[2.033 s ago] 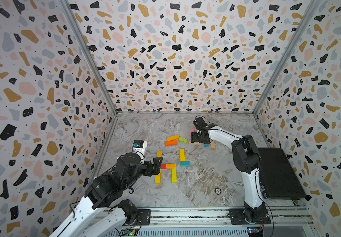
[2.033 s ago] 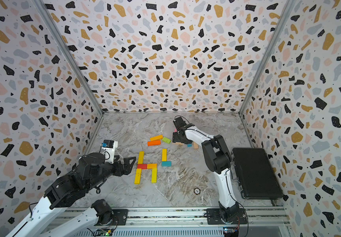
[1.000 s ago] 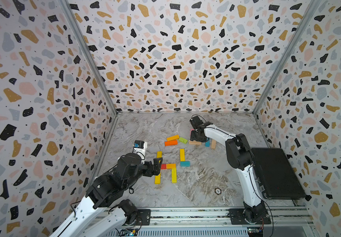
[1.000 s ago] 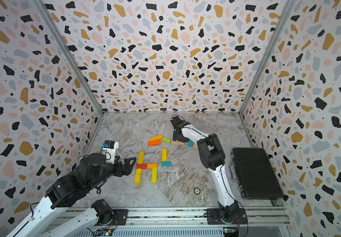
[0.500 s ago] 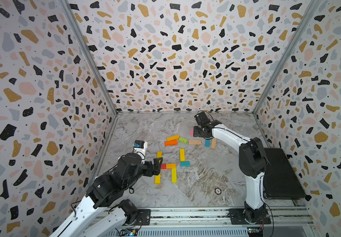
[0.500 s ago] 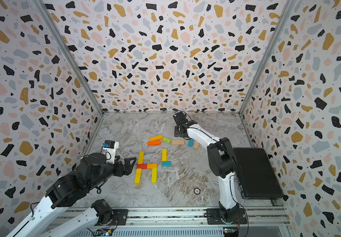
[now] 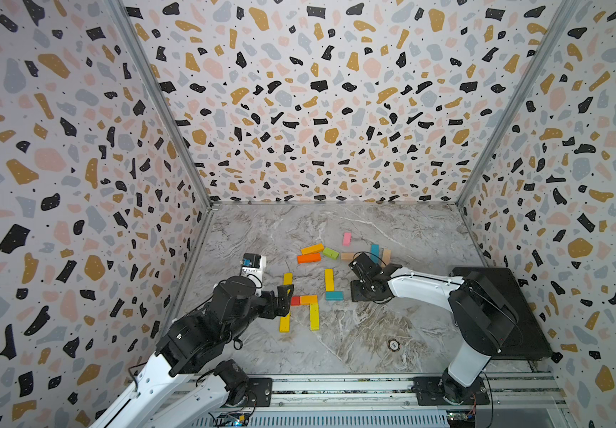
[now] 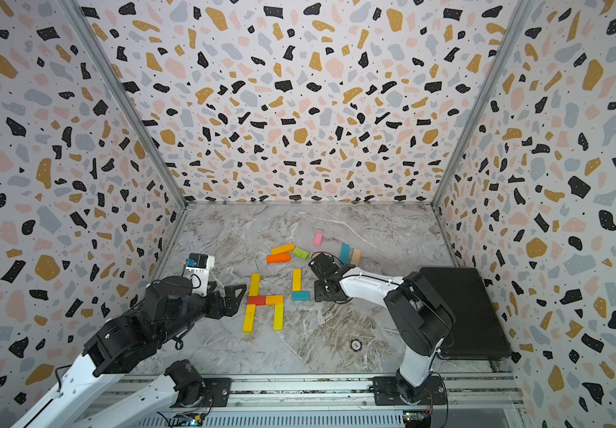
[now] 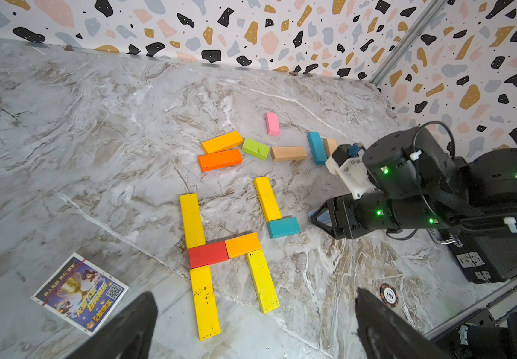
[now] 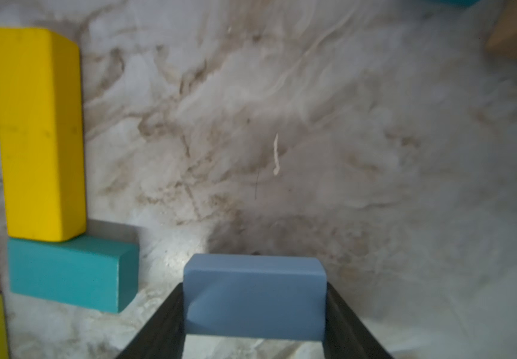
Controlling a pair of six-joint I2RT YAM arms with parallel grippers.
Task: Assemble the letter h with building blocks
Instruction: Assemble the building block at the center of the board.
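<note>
Block positions on the table (image 7: pixel 336 222)
Five building blocks (image 7: pixel 308 299) lie joined at centre. Just right of them, a long block (image 7: pixel 329 279) touches a short block (image 7: pixel 334 295) at its near end. Loose blocks (image 7: pixel 310 258) lie farther back. A further block (image 10: pixel 254 295) sits between the jaws of the right gripper (image 7: pixel 354 292), just right of the short block. A case (image 7: pixel 514 307) lies at the right edge.

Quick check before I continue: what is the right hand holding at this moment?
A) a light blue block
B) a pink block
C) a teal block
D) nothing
A: in the right wrist view the right hand is clamped on a short light blue block, while the teal block lies apart from it, against the end of a yellow bar.
</note>
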